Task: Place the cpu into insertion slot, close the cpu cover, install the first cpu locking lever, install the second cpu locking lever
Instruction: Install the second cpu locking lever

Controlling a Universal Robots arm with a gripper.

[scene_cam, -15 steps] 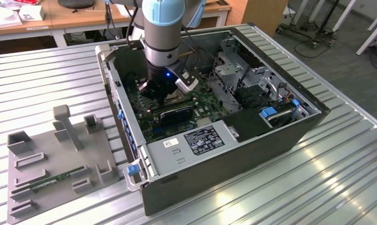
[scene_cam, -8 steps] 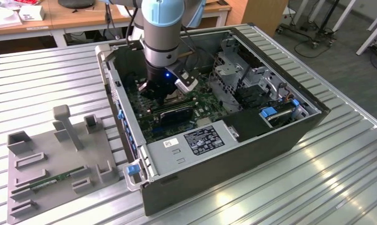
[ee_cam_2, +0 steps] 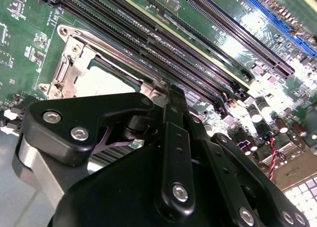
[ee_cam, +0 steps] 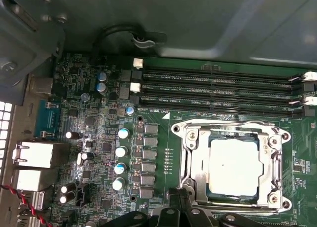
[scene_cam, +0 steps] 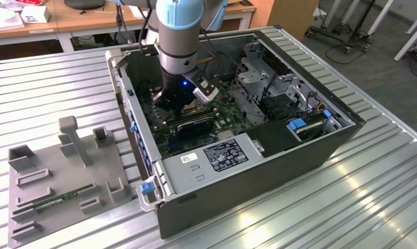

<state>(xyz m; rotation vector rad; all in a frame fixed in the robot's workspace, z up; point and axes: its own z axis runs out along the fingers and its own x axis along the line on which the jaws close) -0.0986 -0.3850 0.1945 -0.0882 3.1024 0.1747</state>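
Your hand (scene_cam: 181,104) hovers over one socket.
One cpu (ee_cam: 233,165) sits under one closed cover (ee_cam: 190,175); the hand's grip: cannot tell.

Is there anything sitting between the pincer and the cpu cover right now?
Nothing visible. In the first wrist view the cpu cover lies closed over the cpu, and the pincer hangs just at its edge, no object between.

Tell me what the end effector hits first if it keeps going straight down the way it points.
Probably the edge of the metal cover closed over the chip on the green board; the end effector sits at that edge, though depth is unclear.
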